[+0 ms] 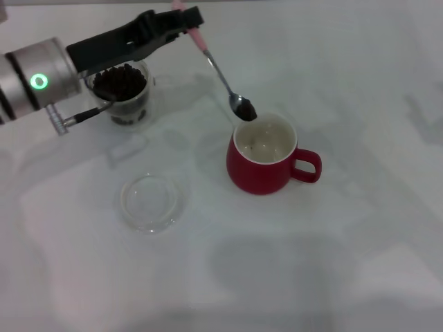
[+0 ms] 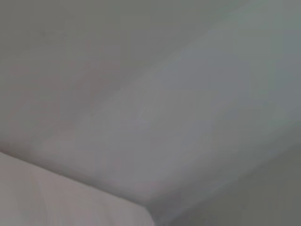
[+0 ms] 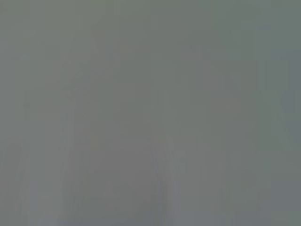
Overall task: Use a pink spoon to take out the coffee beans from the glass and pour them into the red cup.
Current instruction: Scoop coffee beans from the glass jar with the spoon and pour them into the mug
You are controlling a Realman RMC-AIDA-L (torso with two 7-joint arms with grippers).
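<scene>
In the head view my left gripper [image 1: 190,22] is shut on the pink spoon [image 1: 220,70] by its pale pink handle, at the far side of the table. The spoon slants down to the right. Its metal bowl carries dark coffee beans [image 1: 244,109] just above the far-left rim of the red cup [image 1: 263,160]. The cup stands upright, its handle to the right, its white inside showing. The glass [image 1: 124,93], filled with dark coffee beans [image 1: 119,81], stands at the far left, partly behind my left arm. The right gripper is out of view.
A flat shallow clear glass dish [image 1: 151,202] lies on the white table [image 1: 346,263] in front of the glass, left of the red cup. Both wrist views show only plain grey surface.
</scene>
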